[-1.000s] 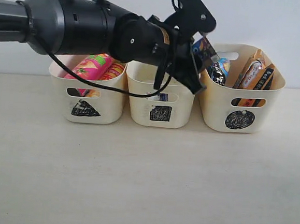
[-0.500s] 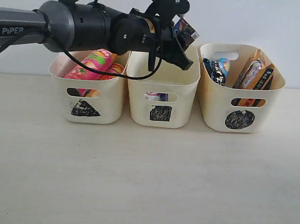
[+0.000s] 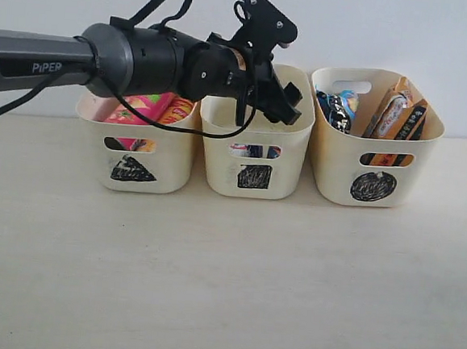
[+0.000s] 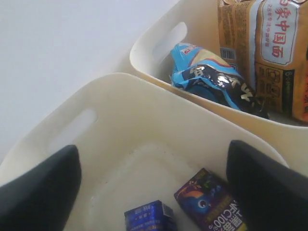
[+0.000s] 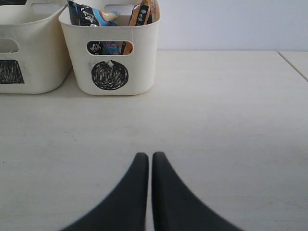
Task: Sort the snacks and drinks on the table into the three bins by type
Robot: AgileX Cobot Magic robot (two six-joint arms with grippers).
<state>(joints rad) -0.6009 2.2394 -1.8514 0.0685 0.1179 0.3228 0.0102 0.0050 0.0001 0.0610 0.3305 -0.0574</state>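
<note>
**Left claw (image 3: 273,105) wide open and empty above the square bin (image 3: 218,161); the purple carton (image 4: 211,202) lies inside.**

Lift straight up until both fingers clear the rim before you swing away; otherwise you could clip the wall and shove the bin into its neighbours. Your right claw (image 5: 148,166) is pinched shut on nothing, low over the table (image 5: 231,120). The square bin holds the purple carton beside the blue carton (image 4: 149,214). The triangle bin (image 3: 170,157) holds the pink can (image 3: 129,110) and yellow can (image 3: 178,109). The circle bin (image 3: 331,170) holds the blue-black bag (image 4: 211,82) and orange bag (image 4: 269,53). No snack or drink shows on the table, so the sort looks finished bar your retreat.
</note>
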